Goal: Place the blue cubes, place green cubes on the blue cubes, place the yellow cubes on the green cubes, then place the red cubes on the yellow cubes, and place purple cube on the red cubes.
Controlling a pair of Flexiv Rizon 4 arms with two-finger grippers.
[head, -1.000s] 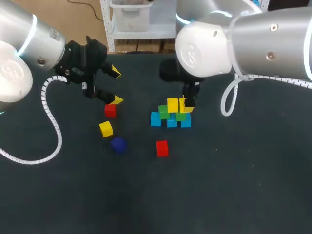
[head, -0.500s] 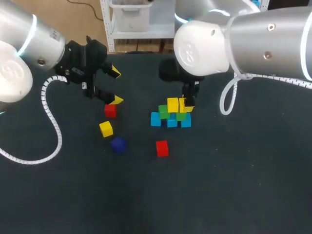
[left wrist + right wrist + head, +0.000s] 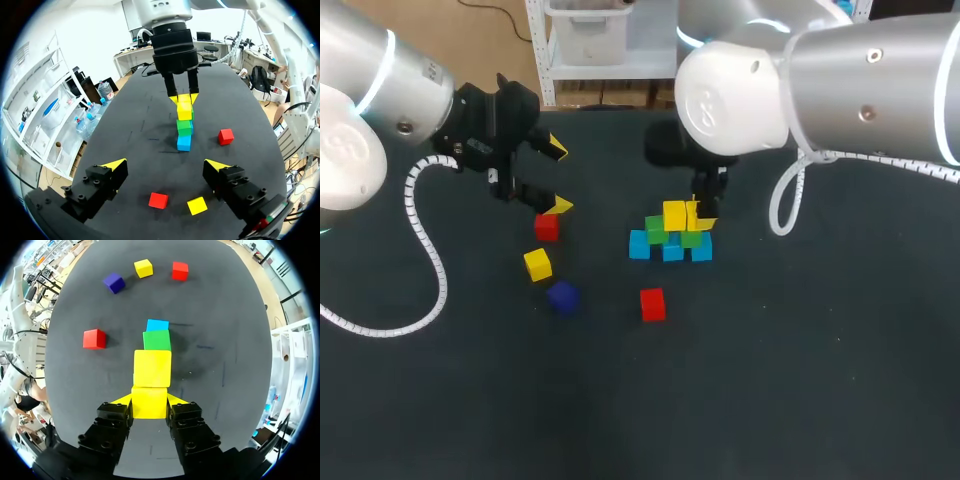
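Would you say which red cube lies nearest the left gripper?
The red cube beside the loose yellow cube, close to the left gripper; the other red cube lies nearer the stack.

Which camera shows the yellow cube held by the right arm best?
The right wrist view: the held yellow cube fills the gap between its fingers. The left wrist view shows it small; the head view half hides it.

The table (image 3: 800, 380) was the one piece of furniture within reach, and it filled nearly the whole scene. Its top was covered in a dark, almost black, matte material with a slightly fuzzy look. A few pale specks dotted it, and a few thin, faint lines crossed it near the middle. Its far edge ran straight. The light was even and came from overhead, throwing only soft, short shadows on the surface.
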